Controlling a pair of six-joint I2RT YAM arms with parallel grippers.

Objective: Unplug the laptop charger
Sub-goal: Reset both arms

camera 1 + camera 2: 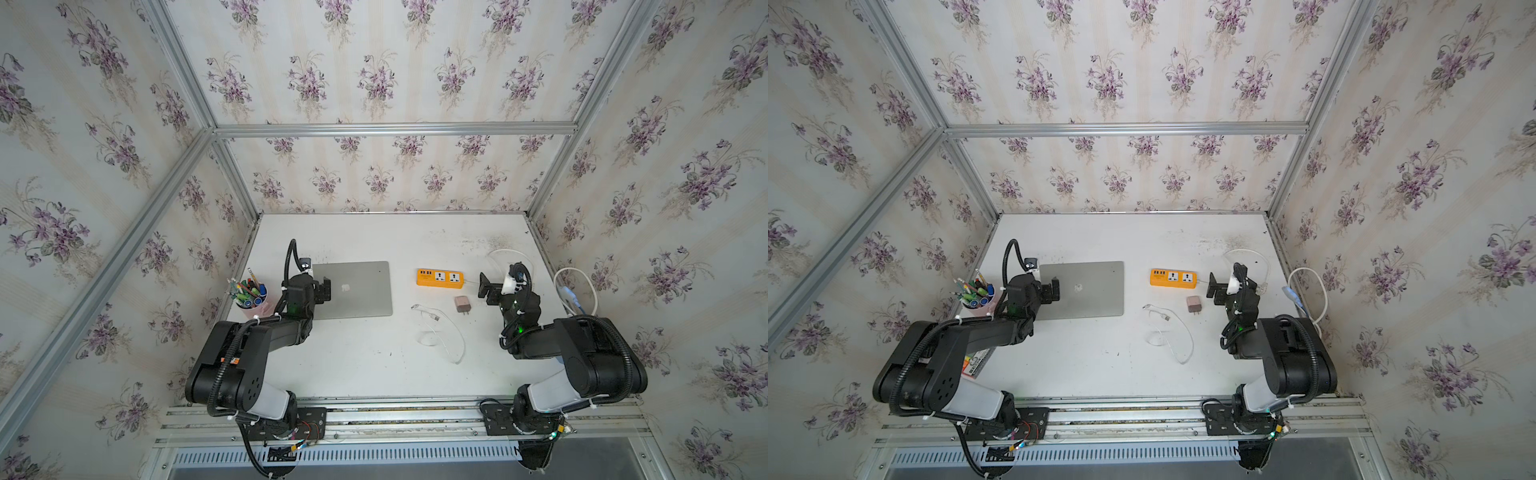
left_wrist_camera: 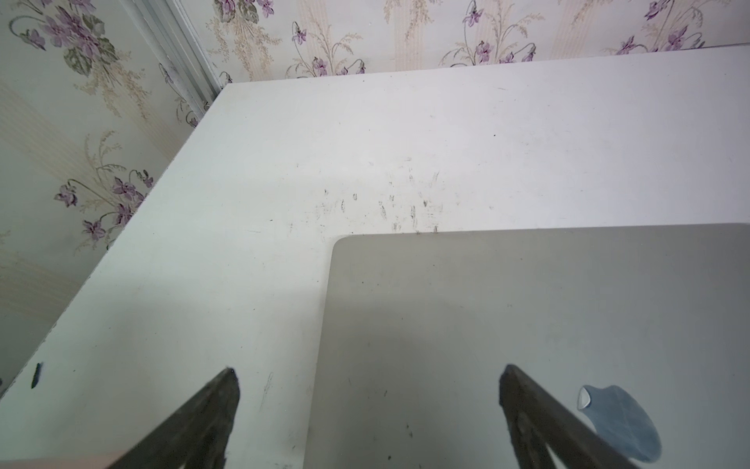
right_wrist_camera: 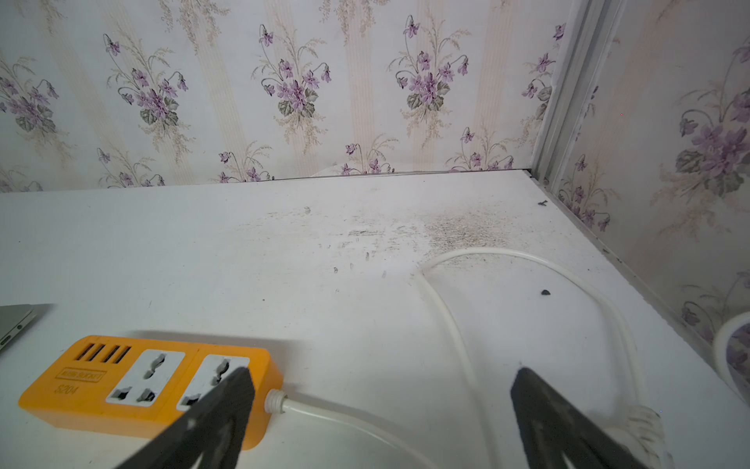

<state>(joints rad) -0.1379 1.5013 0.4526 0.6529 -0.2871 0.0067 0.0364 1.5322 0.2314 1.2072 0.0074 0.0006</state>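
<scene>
Laptop charger (image 1: 461, 304) loose on tabletop (image 1: 374, 365) right of centre, prongs toward front edge, clear of power strip (image 1: 439, 277); cable (image 1: 451, 332) free of laptop (image 1: 365, 299); right gripper (image 1: 483, 286) nearer, just beside, wide open, empty; left gripper (image 1: 327, 289) likewise, over laptop.

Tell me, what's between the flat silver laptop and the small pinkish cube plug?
The loose end of the thin white cable lies there on the white table; both top views show it.
</scene>
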